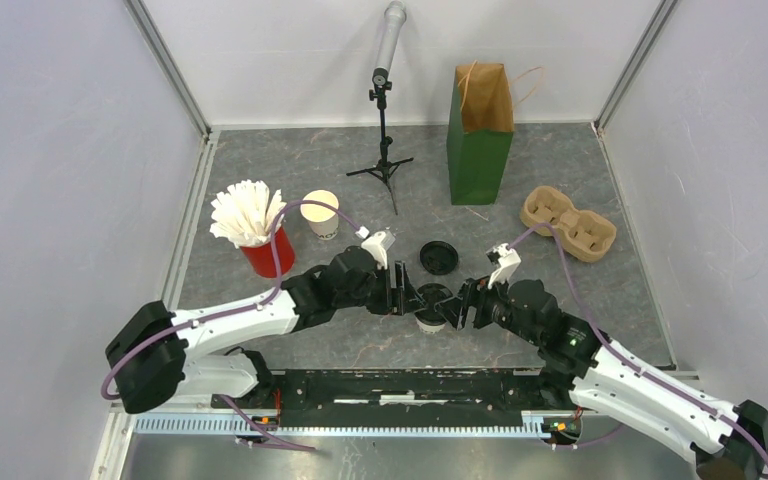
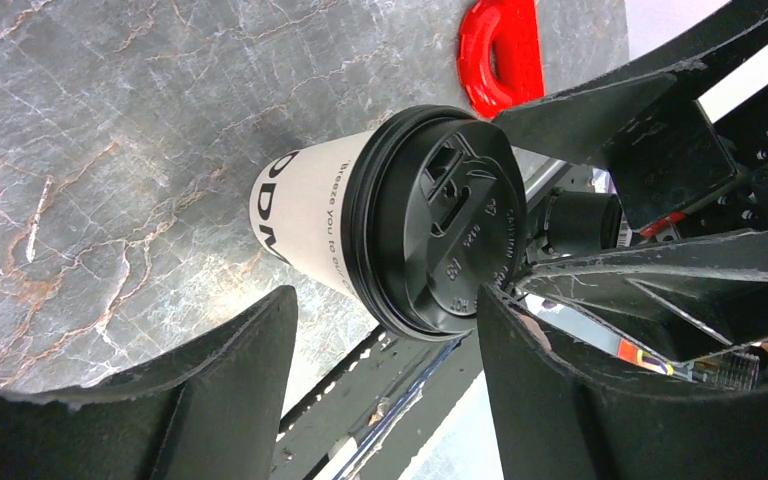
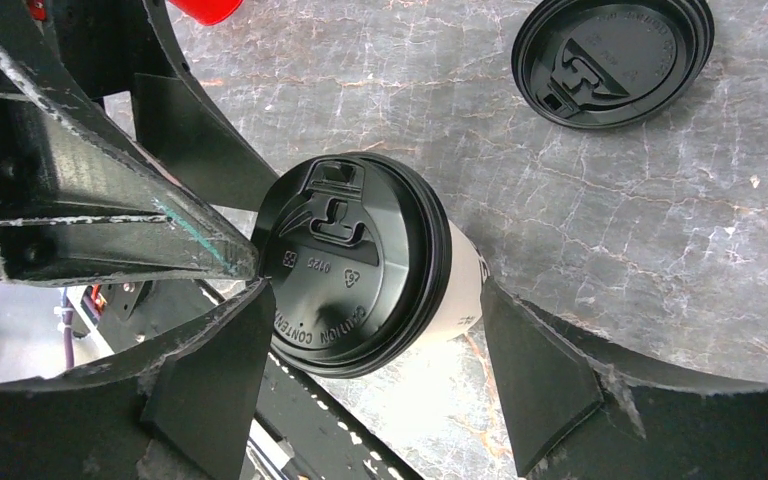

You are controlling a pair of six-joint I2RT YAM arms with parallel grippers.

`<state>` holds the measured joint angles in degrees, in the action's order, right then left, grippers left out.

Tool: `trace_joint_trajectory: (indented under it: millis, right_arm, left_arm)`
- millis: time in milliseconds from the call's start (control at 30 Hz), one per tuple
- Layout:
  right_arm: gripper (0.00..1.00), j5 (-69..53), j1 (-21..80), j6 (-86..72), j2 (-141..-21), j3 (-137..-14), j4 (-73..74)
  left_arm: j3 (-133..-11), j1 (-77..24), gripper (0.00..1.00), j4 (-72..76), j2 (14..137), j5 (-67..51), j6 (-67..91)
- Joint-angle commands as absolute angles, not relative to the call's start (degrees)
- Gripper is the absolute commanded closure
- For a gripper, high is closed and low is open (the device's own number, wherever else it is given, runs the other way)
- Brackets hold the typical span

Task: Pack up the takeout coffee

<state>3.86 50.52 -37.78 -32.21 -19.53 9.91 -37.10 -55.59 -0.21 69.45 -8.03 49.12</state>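
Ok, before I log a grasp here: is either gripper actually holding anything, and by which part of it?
Nothing looks held. The left gripper and the right gripper both straddle the lidded takeout coffee with jaws open, not clamped on its wall or lid.

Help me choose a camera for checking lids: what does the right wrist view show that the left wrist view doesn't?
Only the right wrist view shows the spare black lid lying loose on the table. Only the left wrist view shows the large black lettering on the cup's side. Both show the takeout coffee, lid on, with the open left hand and right hand around it.
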Motion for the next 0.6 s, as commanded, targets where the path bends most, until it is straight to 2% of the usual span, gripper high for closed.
trace_joint_trajectory:
  millis: [0,333,567]
  right_arm:
    - [0.18,3.4,50.7,-40.1,-31.3,-18.3,7.3]
    - [0.3,-1.7,50.7,-40.6,-33.3,-13.8,2.7]
    - [0.35,-1.4,50.7,-40.5,-31.7,-8.2,2.9]
  left_arm:
    - [-38.5,-55.4,0.28,2.0,70.4,-7.5,47.1]
    - [-37.6,-55.4,0.36,2.5,73.2,-6.5,47.2]
    - [-35.1,-55.3,0.4,1.6,74.3,-4.8,48.7]
